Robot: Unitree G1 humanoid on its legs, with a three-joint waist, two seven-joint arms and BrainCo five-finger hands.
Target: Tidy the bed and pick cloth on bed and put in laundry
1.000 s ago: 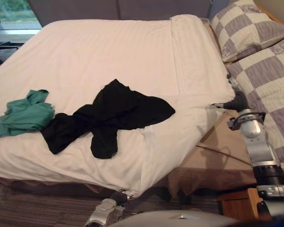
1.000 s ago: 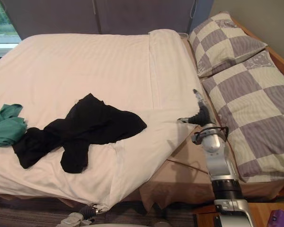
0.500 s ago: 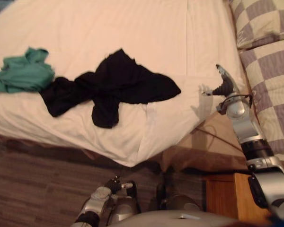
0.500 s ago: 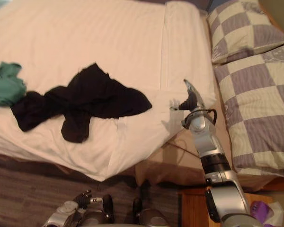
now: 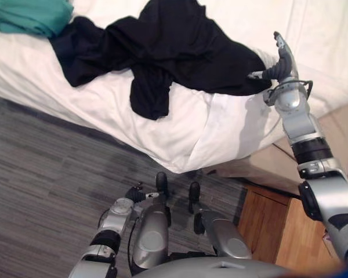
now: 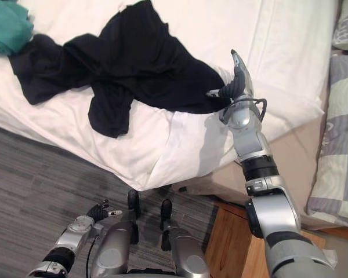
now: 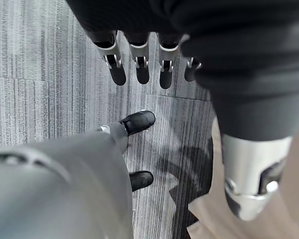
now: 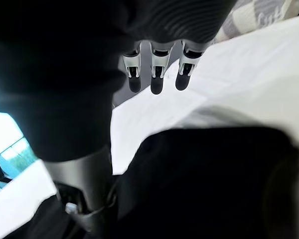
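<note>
A black cloth lies spread on the white duvet near the bed's front edge. It also shows in the right wrist view, just below the hand, as the black cloth. A green cloth lies bunched to its left. My right hand hovers over the black cloth's right end, open, its fingers straight and holding nothing. My left hand hangs low over the floor in front of the bed, its fingers straight and empty.
A corner of the duvet hangs over the bed's edge. Checked pillows lie at the bed's right end, on a tan sheet. A wooden nightstand stands at lower right. Grey carpet covers the floor before the bed.
The camera has tilted down toward the floor. My right hand has moved left from the duvet's edge by the pillows to the black cloth's right end. The cloths lie as before.
</note>
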